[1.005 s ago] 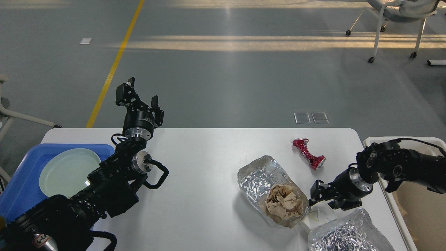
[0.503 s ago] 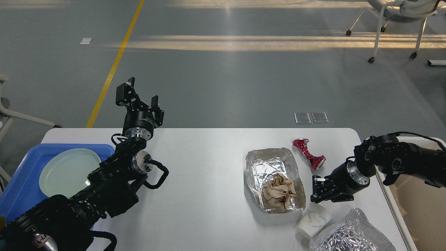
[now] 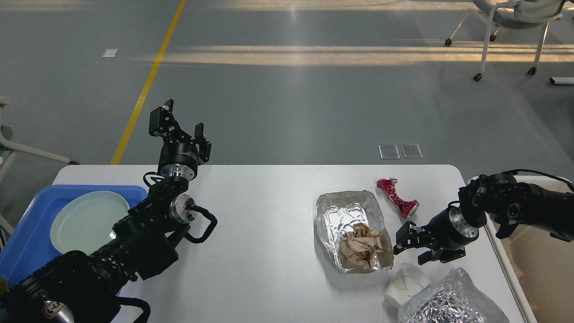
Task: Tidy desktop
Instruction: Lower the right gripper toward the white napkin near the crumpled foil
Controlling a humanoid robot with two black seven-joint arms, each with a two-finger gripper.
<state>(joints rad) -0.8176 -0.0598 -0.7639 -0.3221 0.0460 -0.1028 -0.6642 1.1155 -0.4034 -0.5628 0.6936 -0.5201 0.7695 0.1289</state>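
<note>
Right end effector (image 3: 410,246) fingers spread, empty; left end effector (image 3: 178,124) likewise; second foil tray (image 3: 448,303) cut off.

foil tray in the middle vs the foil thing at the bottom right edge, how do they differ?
The foil tray lies open and flat on the desktop; the foil lump looks crumpled and mounded. The foil tray holds a wad of brown paper; the foil lump shows nothing inside. The foil tray is fully in view; the foil lump is cut off by the frame edge. Both are shiny silver foil.
</note>
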